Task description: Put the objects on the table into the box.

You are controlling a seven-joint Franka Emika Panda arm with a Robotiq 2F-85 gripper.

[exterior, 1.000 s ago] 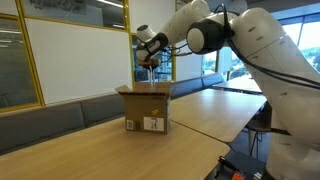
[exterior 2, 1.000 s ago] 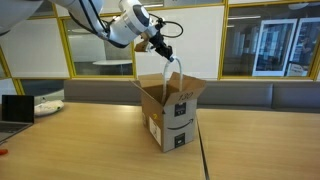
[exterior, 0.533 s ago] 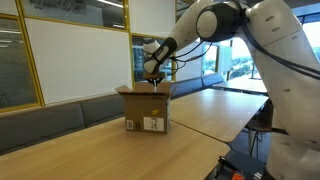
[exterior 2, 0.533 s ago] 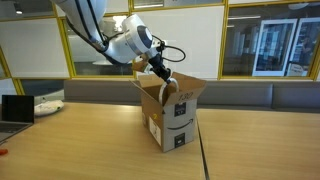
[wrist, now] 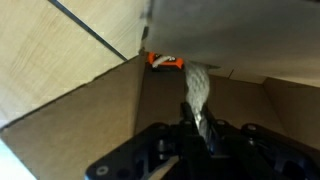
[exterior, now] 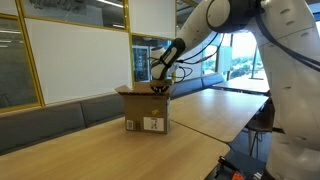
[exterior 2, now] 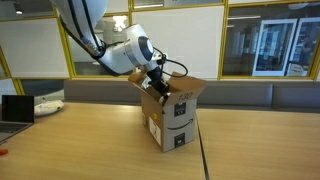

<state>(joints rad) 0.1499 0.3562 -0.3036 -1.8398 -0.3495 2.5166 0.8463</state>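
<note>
An open cardboard box stands on the wooden table in both exterior views. My gripper has dipped into the box's open top, its fingertips hidden by the flaps. In the wrist view the gripper is shut on a pale, whitish cloth-like strip that hangs down into the box. An orange and white object lies on the box floor below.
The box walls close in around the gripper. A laptop and a white object sit at the table's far end. Glass partitions and a bench run behind the table.
The gripper has moved down from above the box into its opening, carrying the pale strip, which no longer shows above the flaps in the exterior views.
</note>
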